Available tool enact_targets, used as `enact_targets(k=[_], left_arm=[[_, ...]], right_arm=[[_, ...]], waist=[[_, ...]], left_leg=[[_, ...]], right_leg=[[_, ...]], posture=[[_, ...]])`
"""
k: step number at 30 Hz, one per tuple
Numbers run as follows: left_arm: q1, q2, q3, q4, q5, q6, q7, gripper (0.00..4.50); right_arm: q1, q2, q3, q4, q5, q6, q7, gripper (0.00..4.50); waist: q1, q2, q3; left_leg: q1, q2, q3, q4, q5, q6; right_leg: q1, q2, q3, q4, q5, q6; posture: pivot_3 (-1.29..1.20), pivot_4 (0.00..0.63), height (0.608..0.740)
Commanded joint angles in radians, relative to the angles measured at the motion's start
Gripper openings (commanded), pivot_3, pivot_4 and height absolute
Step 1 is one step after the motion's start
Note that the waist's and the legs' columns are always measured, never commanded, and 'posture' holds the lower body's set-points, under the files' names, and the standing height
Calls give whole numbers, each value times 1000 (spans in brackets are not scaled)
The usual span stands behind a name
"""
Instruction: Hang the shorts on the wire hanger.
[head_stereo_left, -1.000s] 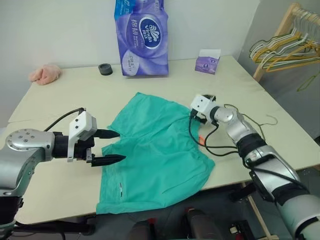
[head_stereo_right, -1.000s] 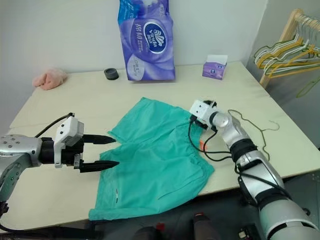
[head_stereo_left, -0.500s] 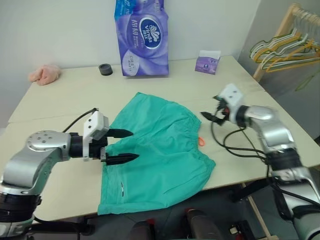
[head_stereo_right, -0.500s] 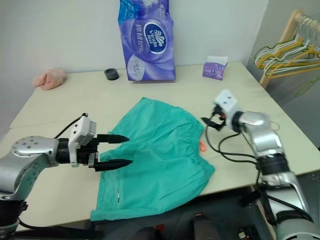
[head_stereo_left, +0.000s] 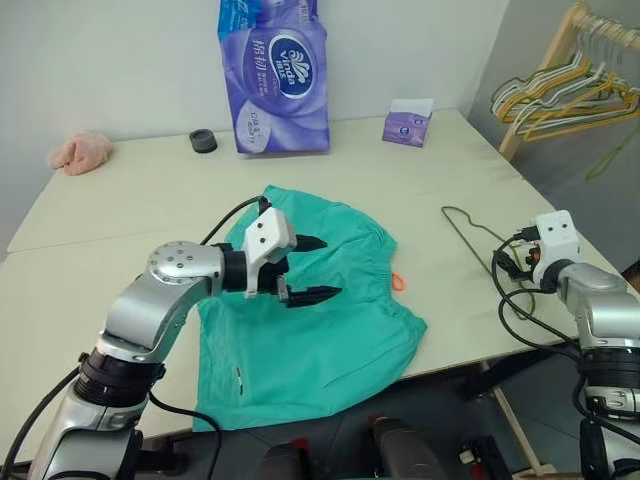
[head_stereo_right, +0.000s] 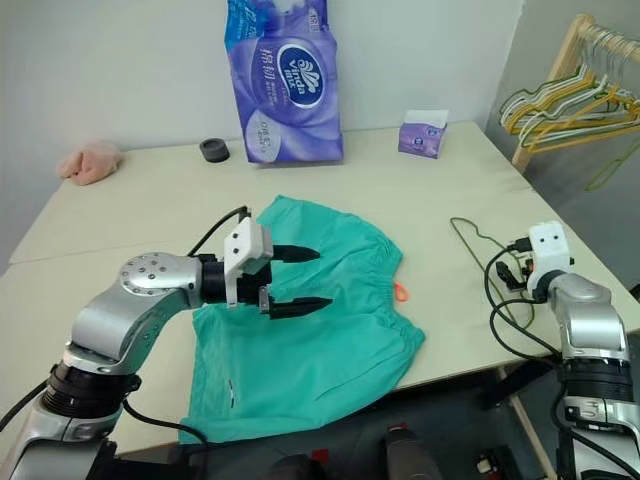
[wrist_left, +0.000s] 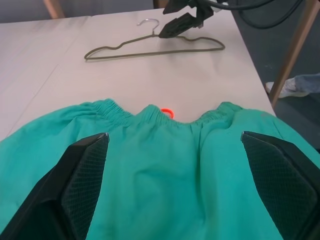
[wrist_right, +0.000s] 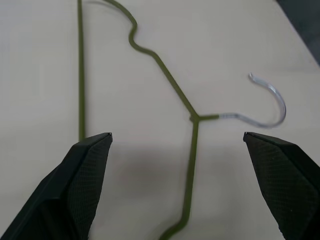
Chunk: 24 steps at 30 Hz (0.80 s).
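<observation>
A: Where were the shorts (head_stereo_left: 310, 310)?
B: Flat on the tabletop (head_stereo_left: 130, 210), near its front edge, waistband twd the robot's right, legs twd its left. Small orange tag (head_stereo_left: 398, 282) poked out at the waistband.

A: And the wire hanger (head_stereo_left: 470, 236)?
B: Also flat on the tabletop, to the right of the shorts, clear of them – bare tabletop between. In the right wrist view its hook (wrist_right: 270, 102) lay on the surface, silver at the tip.

A: L gripper (head_stereo_left: 312, 268)?
B: Over the shorts' middle, pointing twd the waistband, jaws wide apart w/ nothing between them. The tips were well above the cloth.

A: R gripper (wrist_left: 181, 16)?
B: Near the right edge of the tabletop, just by the hanger, jaws spread wide, empty. Hanger lay below & between the fingers (wrist_right: 85, 175) in its wrist view, not gripped.

A: Any containers?
B: A big purple pack of tissue rolls (head_stereo_left: 272, 75) stood upright at the back, sealed, contents not visible. Small purple tissue box (head_stereo_left: 406, 123) further right at the back, white tissue sticking out the top. Also a dark round thing (head_stereo_left: 203, 141) beside the pack and a pink cloth (head_stereo_left: 80, 152) at the back left corner.

A: Anything off the tabletop?
B: A wooden rack (head_stereo_left: 535, 90) at right w/ several hangers on its rail.
</observation>
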Motion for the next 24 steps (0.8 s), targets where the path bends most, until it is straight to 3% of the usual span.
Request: enact_targets(k=[1,4,15,18,24], left_arm=[[-29,1,0,-2,11,-32,-16,4470],[-36,5,0,14,22,-49,-28,4500],[-32,2,8,43,46,-82,-30,4500],[-30,1,19,54,49,-88,-27,4500],[-74,-20,77,180,80,-111,57,4500]], right_arm=[[-6,-24,-11,38,30,28,36,4500],[-19,-35,13,105,33,25,66,3897],[-111,-38,15,403,26,33,59,122],[-113,-27,20,400,27,-16,58,55],[-78,-26,100,144,-27,-238,63,55]], waist=[[-5,0,0],[-6,1,0],[0,-4,-4],[3,-10,-7],[-3,-8,-6]], left_leg=[[0,0,0,0,0,0],[0,0,0,0,0,0],[8,-1,-1,0,0,0],[6,-2,-1,0,0,0],[4,-2,0,1,0,0]], right_leg=[[0,0,0,0,0,0],[0,1,0,0,0,1],[16,1,-2,-16,1,11],[16,0,-1,-19,5,10],[14,-1,0,-21,6,13]], posture=[[-183,119,740],[-181,118,740],[-173,109,740],[-171,107,740],[-182,105,740]])
